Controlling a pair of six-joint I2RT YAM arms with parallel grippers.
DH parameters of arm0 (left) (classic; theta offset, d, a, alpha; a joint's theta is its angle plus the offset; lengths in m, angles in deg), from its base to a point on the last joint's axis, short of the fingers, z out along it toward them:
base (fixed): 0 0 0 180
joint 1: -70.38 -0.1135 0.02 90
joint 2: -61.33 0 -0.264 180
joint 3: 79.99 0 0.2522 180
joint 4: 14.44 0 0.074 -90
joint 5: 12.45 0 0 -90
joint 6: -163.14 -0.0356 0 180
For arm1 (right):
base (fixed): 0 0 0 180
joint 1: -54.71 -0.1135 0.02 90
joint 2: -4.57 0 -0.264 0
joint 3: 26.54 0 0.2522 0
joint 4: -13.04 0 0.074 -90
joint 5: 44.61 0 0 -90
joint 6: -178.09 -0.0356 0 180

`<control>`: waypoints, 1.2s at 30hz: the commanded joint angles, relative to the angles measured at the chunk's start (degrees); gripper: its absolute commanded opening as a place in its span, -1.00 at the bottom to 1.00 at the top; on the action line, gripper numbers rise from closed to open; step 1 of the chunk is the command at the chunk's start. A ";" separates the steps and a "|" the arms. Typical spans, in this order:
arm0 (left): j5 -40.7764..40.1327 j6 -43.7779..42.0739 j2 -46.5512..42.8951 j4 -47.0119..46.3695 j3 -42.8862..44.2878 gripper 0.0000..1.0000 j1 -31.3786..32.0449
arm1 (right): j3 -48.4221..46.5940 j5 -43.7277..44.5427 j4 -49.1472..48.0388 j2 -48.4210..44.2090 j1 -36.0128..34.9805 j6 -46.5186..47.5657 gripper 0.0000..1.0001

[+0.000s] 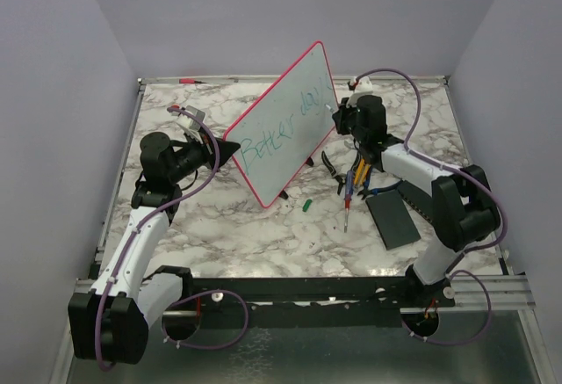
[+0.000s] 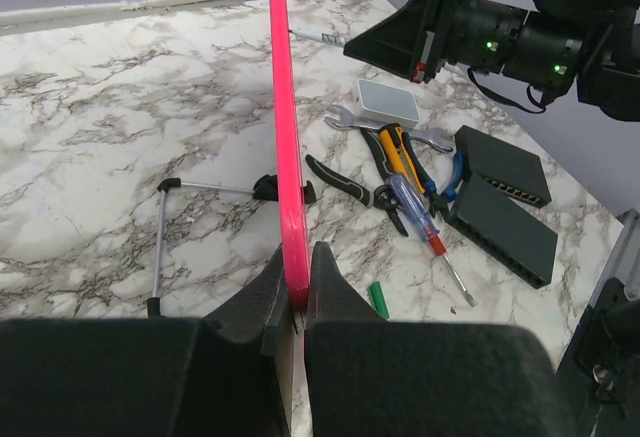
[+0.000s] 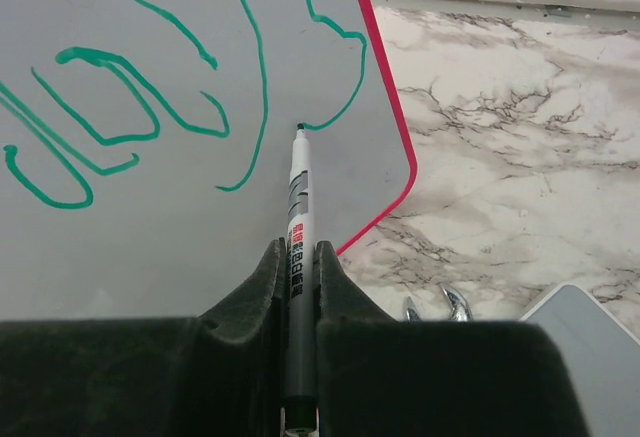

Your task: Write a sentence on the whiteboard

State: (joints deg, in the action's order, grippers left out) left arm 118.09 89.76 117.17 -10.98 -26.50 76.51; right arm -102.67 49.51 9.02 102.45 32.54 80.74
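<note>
The whiteboard [image 1: 283, 125] with a red-pink rim stands tilted on the marble table, green writing "Better day" on its face. My left gripper [image 1: 230, 150] is shut on its left edge; in the left wrist view the pink rim [image 2: 283, 127] runs up from between my gripper's jaws [image 2: 296, 272]. My right gripper [image 1: 338, 117] is shut on a white marker [image 3: 298, 212], whose tip touches the whiteboard face [image 3: 150, 227] at the end of a green stroke near the board's rim. A green marker cap [image 1: 307, 206] lies on the table; it also shows in the left wrist view [image 2: 379, 299].
Pliers [image 1: 332, 165], screwdrivers [image 1: 349, 192], a wrench [image 2: 345, 119] and black rectangular boxes [image 1: 392, 220] lie right of the board. A small white pad [image 2: 389, 100] lies near the wrench. The board's wire stand [image 2: 165, 219] rests on the table. Walls enclose the table.
</note>
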 commanded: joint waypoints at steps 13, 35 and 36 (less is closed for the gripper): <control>1.66 -3.41 0.95 9.77 -2.83 -1.00 1.32 | 9.12 6.25 3.39 -16.02 -0.78 -2.96 -0.99; 0.36 -4.22 2.91 11.88 -1.91 -1.00 1.34 | 20.98 -31.00 -0.28 -24.00 -9.07 0.97 -0.99; 0.42 -4.23 3.10 11.89 -1.82 -1.00 1.30 | 21.09 -31.27 -0.53 -23.18 -10.02 0.99 -0.99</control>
State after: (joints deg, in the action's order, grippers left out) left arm 117.56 89.76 117.71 -10.41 -26.35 76.53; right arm -82.19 26.14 9.83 77.41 26.66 79.64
